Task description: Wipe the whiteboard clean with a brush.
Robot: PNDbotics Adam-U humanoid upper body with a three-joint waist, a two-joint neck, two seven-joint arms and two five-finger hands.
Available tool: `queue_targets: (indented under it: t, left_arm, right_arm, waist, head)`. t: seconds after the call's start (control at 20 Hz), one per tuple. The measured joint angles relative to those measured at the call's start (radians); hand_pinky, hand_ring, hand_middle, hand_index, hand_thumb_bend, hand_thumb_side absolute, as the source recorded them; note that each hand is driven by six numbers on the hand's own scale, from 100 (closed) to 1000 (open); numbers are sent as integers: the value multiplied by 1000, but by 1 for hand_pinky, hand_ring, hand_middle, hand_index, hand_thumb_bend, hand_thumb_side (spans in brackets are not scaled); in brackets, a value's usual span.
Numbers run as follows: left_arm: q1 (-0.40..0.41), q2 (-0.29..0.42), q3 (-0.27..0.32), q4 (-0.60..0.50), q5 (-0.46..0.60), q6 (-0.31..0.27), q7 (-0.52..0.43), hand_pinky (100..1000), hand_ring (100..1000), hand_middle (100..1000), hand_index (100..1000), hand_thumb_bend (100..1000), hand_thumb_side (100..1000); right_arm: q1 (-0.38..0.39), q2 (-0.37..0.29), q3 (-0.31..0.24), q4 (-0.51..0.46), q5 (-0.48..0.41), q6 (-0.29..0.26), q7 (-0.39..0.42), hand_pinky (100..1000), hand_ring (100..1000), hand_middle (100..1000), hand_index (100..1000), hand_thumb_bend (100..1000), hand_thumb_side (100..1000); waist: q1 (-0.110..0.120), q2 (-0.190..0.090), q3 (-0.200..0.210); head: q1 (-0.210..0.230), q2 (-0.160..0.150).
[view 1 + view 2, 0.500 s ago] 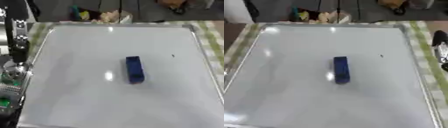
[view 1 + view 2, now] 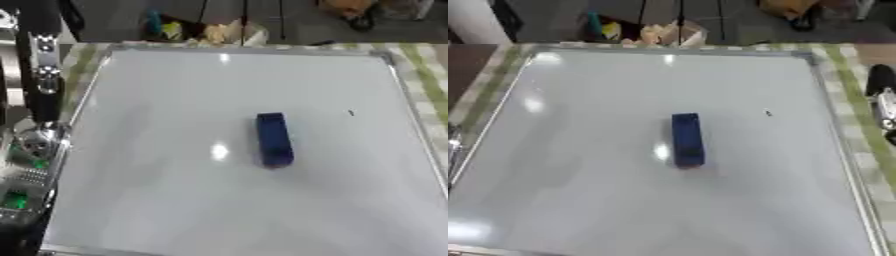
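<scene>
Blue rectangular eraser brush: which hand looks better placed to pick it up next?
Probably the right. The blue rectangular eraser brush lies untouched near the whiteboard centre; the small dark mark sits on its right, nearer the right hand.

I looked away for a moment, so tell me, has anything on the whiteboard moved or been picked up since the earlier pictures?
Nothing visibly changed. The blue eraser brush lies in the same spot near the middle of the whiteboard, untouched, and the small dark mark to its right is still there. The left arm stays at the board's left edge and the right hand at its right edge, neither reaching in.
</scene>
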Motion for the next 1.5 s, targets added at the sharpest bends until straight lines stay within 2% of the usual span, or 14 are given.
queue_targets:
  t: [0.3,0.35,0.4,0.85,1.1,1.35,1.4,1.45,1.5]
  left_arm:
    - [-3,0,-9,0,1,0,-10,871,920,923,983,307,1000]
    - [-3,0,-11,0,1,0,-11,871,920,922,982,301,1000]
    - [-3,0,-12,0,1,0,-14,871,920,922,981,300,1000]
    - [-7,-1,-19,0,8,2,-27,872,919,920,980,292,1000]
    - [-10,-9,-25,0,10,3,-35,872,919,920,979,290,1000]
    - [-11,-10,-30,0,17,3,-41,871,919,919,979,288,1000]
    - [-12,-10,-30,0,18,3,-41,871,919,919,979,287,1000]
    - [-13,-10,-31,0,18,3,-43,871,919,919,979,287,1000]
    - [-13,-12,-31,0,19,3,-44,871,919,919,979,285,1000]
  right_arm:
    - [-70,-31,43,0,19,3,81,796,861,866,888,157,1000]
    - [-83,-37,53,0,23,4,104,797,858,862,885,109,1000]
    - [-95,-41,64,0,28,7,128,799,857,860,883,100,1000]
    - [-200,-46,142,0,50,61,333,807,861,864,887,100,1000]
    - [-279,-32,165,0,70,112,468,810,863,863,885,100,1000]
    - [-340,8,186,0,85,135,594,810,861,850,879,100,1000]
    - [-348,15,188,0,85,137,611,812,863,846,880,116,1000]
    - [-356,22,192,0,85,139,629,816,869,848,885,186,1000]
    - [-362,29,195,0,84,140,647,818,871,849,889,215,1000]
  waist:
    - [-9,-6,10]
    - [-10,-9,12]
    - [-11,-12,12]
    - [-20,-31,29]
    - [-24,-41,37]
    - [-24,-47,44]
    - [-25,-47,45]
    - [-25,-48,47]
    - [-25,-49,51]
  head:
    - [-6,0]
    - [-9,0]
    - [-11,0]
    - [-32,0]
    - [-43,11]
    - [-53,17]
    - [-54,18]
    - [-54,18]
    - [-56,18]
